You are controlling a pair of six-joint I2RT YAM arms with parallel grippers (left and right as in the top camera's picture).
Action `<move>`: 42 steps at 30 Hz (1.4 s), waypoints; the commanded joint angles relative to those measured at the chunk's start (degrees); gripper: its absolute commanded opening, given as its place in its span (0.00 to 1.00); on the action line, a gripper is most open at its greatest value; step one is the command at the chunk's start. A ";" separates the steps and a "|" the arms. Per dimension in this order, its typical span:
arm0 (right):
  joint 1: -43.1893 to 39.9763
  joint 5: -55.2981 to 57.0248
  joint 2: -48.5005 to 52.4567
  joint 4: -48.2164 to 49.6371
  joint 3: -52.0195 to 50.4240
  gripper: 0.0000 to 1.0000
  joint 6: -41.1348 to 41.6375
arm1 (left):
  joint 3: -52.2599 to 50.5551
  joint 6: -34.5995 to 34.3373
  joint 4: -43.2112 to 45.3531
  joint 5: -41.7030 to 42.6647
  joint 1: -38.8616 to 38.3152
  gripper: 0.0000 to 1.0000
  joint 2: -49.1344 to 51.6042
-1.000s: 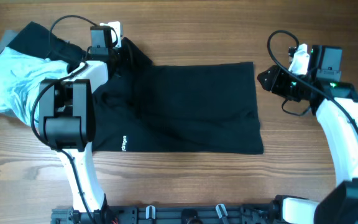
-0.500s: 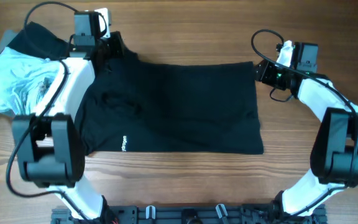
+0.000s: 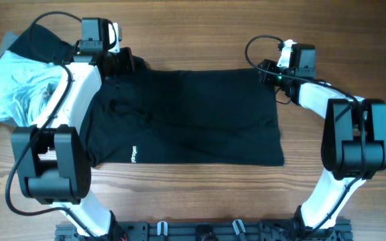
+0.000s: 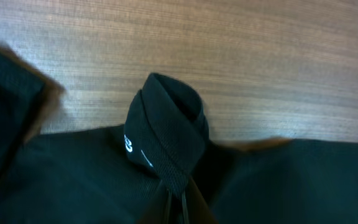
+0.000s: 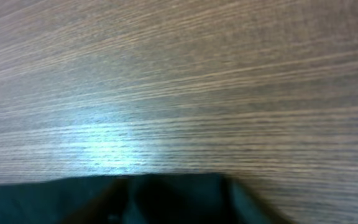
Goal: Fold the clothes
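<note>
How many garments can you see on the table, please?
4: a large black garment spread at centre; a light blue one at the left edge; a black one and a grey sliver behind it. More may lie hidden underneath.

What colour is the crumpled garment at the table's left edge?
The crumpled garment is light blue, best seen in the overhead view.

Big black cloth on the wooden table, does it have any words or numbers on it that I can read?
Small white print near one edge of the large black fabric garment, overhead view: too small to read.
White mark on the garment's bunched-up fold, left wrist view: blurred and partly hidden, perhaps a "3", not certain.
No other words, numbers or signs show in any view.
</note>
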 commanded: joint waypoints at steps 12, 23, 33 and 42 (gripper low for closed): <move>-2.73 -3.43 -11.26 -13.88 -0.35 0.04 -1.01 | 0.09 -0.31 -8.98 -7.45 -0.15 0.04 -4.46; -2.73 1.49 -24.92 -41.03 -0.35 0.04 -3.04 | 0.07 -0.33 -30.97 -12.50 0.98 0.04 -6.75; -2.73 7.04 -24.96 -59.78 -0.37 0.05 -0.24 | -2.34 -0.33 -38.95 -12.37 1.36 0.04 -6.67; -2.73 8.37 -24.96 -63.56 -0.37 0.93 -1.53 | -5.97 -0.35 -43.54 -12.00 1.36 0.92 -6.67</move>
